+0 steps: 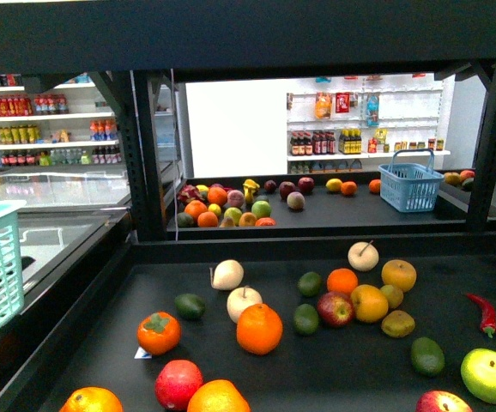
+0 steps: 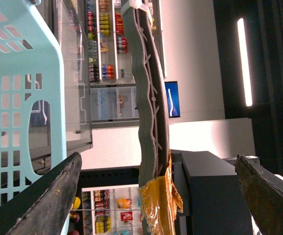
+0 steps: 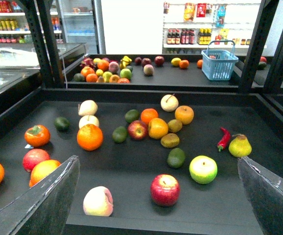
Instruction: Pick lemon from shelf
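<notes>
**Q:** How do your pincers stand?

**A:** My right gripper [image 3: 157, 159] is spread wide. Its two dark fingers [image 3: 43, 200] frame the near edge of the shelf [image 3: 131, 166] and hold nothing. My left gripper [image 2: 157, 156] is just as wide and also bare. Its camera looks sideways past a pale turquoise basket [image 2: 14, 98] and a grey cable bundle [image 2: 149, 88] wrapped in yellow tape. It is off to the side and not over the fruit.

**Q:** What lies closest on the black deck?

**A:** Nearest my right fingers are a red apple [image 3: 165, 190], a pale peach-coloured fruit [image 3: 98, 201] and a green apple [image 3: 203, 169]. Further in sit a dark green avocado [image 3: 176, 157] and a large orange [image 3: 89, 137]. A red chilli [image 3: 223, 138] lies beside a yellow-green pear [image 3: 240, 146].

**Q:** And the lemon?

**A:** I take it to be the small dull-yellow fruit in the middle cluster, the lemon [image 3: 175, 126], though I cannot be sure of it. It rests on the deck, touching an orange-yellow fruit [image 3: 158, 128] on one side. A brownish-yellow fruit [image 3: 170, 140] lies just in front of it. It is well apart from both my grippers, and nothing covers it.

**Q:** What is beyond that?

**A:** A second black stand carries a heap of mixed fruit [image 3: 105, 71] and a blue basket [image 3: 220, 63]. Past it are white wall shelves [image 3: 190, 46] of bottles.
</notes>
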Robot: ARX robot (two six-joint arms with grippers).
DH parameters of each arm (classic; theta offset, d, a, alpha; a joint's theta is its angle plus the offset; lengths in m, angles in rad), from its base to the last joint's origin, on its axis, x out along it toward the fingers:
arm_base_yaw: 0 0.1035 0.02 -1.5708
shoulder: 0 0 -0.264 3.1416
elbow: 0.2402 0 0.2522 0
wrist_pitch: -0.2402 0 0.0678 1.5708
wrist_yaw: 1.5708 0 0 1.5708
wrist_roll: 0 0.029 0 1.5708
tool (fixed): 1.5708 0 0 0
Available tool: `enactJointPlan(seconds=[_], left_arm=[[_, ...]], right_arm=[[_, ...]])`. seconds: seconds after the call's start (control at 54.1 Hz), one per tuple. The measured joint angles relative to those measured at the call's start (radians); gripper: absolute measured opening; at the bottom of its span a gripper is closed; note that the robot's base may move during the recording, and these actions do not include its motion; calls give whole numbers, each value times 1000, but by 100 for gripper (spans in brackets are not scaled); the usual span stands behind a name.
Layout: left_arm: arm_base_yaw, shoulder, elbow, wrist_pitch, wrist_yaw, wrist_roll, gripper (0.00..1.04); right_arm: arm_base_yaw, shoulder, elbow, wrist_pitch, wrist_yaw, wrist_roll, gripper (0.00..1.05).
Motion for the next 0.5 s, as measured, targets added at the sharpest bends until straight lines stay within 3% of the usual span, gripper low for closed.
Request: enactJointPlan(seconds=[0.296,0.407,0.499], left_arm=[[20,-174,-74,-262,18,157,97],[12,-286,-100,-393,-2,320,97],[-25,-415,-153,-421,-30,591,97]], right_arm=[[0,0,0,0,0,0,97],[0,0,0,0,0,0,97],[0,0,0,0,0,0,97]])
